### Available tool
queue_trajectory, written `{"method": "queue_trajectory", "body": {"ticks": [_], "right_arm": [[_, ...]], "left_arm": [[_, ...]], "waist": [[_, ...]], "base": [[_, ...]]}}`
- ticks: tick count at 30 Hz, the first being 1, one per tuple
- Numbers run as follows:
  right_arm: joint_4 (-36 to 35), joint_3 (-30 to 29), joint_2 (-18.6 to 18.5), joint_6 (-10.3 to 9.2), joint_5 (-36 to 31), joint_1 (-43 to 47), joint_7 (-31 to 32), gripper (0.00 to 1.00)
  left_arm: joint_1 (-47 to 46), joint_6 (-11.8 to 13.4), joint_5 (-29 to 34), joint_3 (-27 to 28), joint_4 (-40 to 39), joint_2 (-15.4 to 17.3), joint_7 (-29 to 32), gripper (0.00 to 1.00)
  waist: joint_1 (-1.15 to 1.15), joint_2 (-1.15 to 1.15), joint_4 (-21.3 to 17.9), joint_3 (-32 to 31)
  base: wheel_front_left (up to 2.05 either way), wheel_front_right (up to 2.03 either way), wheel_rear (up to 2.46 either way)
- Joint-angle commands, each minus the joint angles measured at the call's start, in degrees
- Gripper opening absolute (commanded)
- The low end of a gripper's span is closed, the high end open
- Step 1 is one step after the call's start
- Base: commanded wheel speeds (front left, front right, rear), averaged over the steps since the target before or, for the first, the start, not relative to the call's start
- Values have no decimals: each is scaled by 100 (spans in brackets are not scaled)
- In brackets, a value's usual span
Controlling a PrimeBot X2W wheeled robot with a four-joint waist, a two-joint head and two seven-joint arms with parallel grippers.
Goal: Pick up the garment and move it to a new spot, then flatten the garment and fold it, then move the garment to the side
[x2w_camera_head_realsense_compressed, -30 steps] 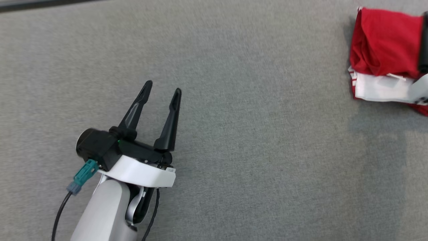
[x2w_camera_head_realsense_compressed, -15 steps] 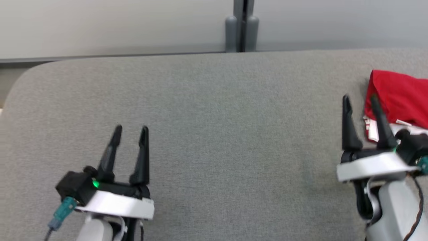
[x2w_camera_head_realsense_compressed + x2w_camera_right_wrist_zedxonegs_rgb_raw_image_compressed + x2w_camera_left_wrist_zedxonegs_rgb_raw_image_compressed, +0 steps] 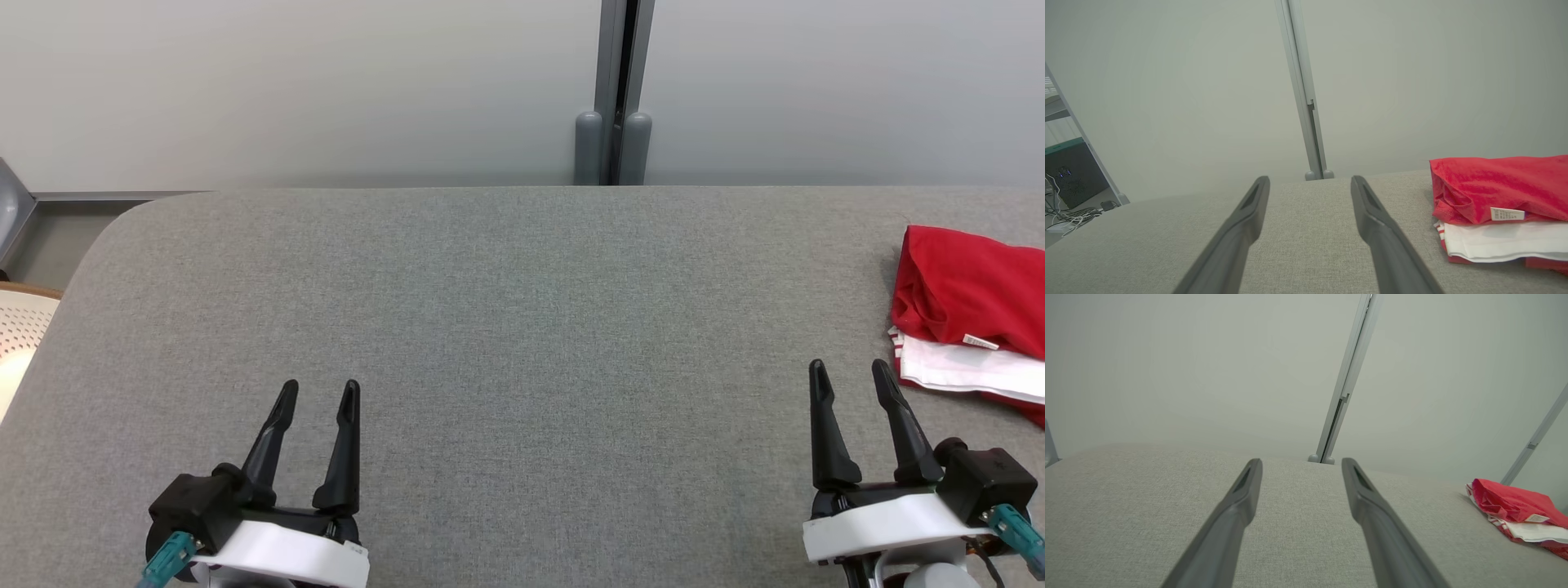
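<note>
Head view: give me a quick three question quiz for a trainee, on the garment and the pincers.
1. True or false: the right pincer is shut on the garment.
2. Where on the grey table does the garment lie? A) left edge B) centre C) right side
3. Short answer: which is nearer the garment, the left pincer or the right?

Key: 1 false, it is open and apart from the garment; 2 C; 3 the right.
</note>
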Motion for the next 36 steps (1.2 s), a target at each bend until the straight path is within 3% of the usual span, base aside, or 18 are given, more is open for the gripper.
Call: {"method": "queue_trajectory", "body": {"ticks": [1, 18, 34, 35, 36], "right_arm": [[-52, 8, -8, -1, 22, 47, -29, 100], [-172, 130, -6, -1, -98, 63, -30, 100], [-117, 117, -6, -1, -63, 26, -31, 100], [-114, 124, -6, -1, -60, 21, -31, 0], [-114, 117, 3, 0, -70, 62, 0, 0]], "left_arm": [[27, 2, 74, 42, -30, 18, -7, 100], [80, 160, 149, 338, -268, 18, -7, 100], [17, 93, -78, 341, -104, 18, -7, 100], [13, 92, -95, 346, -103, 18, -7, 0], [72, 117, -83, 324, -88, -7, 1, 0]], "waist": [[0, 0, 2, 2], [0, 0, 41, 43], [0, 0, 43, 74], [0, 0, 47, 73], [0, 0, 45, 73]], "base": [[0, 0, 0], [0, 0, 0], [0, 0, 0], [0, 0, 0], [0, 0, 0]]}}
